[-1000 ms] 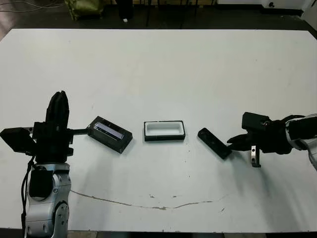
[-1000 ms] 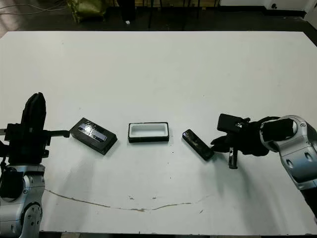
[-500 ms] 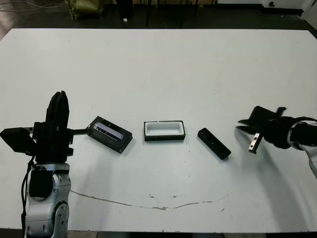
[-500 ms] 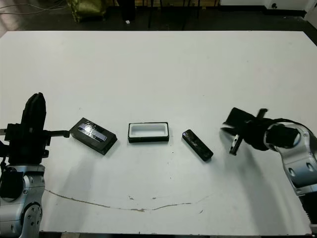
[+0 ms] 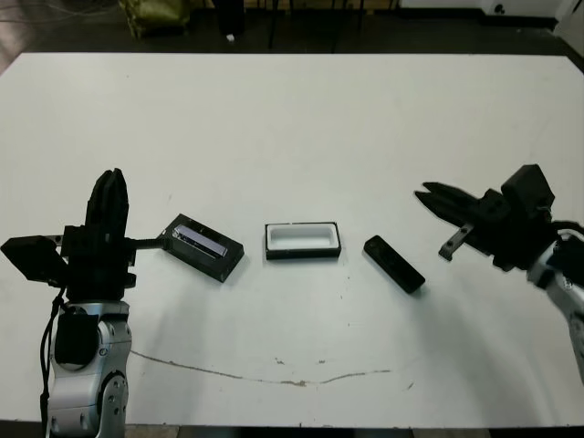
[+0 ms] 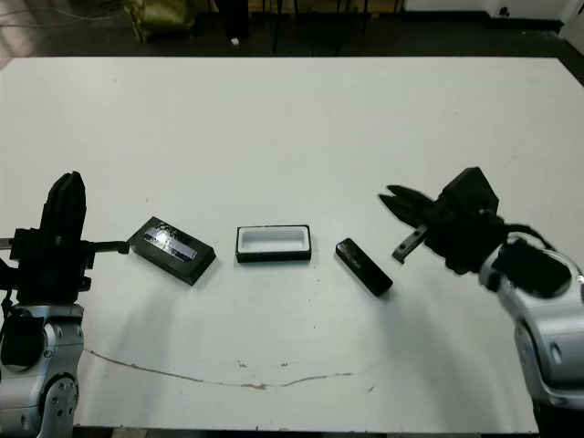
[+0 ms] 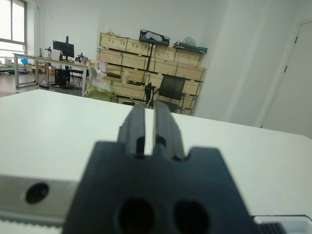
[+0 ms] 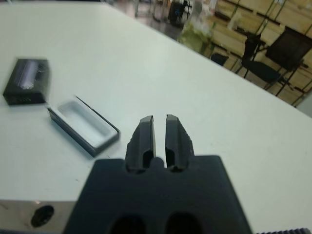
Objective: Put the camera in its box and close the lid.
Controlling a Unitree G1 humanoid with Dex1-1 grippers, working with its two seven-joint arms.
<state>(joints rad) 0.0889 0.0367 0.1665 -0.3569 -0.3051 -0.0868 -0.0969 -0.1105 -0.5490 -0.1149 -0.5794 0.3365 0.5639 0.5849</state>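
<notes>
The camera (image 5: 394, 264), a slim black bar, lies slantwise on the white table just right of the box (image 5: 303, 240), an open black tray with a white lining. The lid (image 5: 203, 246), black with a shiny stripe, lies left of the box. My right gripper (image 5: 427, 192) hovers shut and holding nothing, up and to the right of the camera and clear of it. The right wrist view shows its fingers (image 8: 145, 136) nearly together, with the box (image 8: 85, 125) and lid (image 8: 27, 80) beyond; the camera is hidden there. My left gripper (image 5: 109, 181) stands shut, left of the lid.
A thin dark crack line (image 5: 274, 379) runs along the table near its front edge. Beyond the far edge lie dark floor and an olive bag (image 5: 155, 14). Shelves of cartons (image 7: 146, 63) and a chair (image 7: 170, 90) stand past the table.
My right gripper was at the camera's right end a second ago. It has since lifted away to the right and farther back, turning as it went. The camera, box, lid and left arm stayed put.
</notes>
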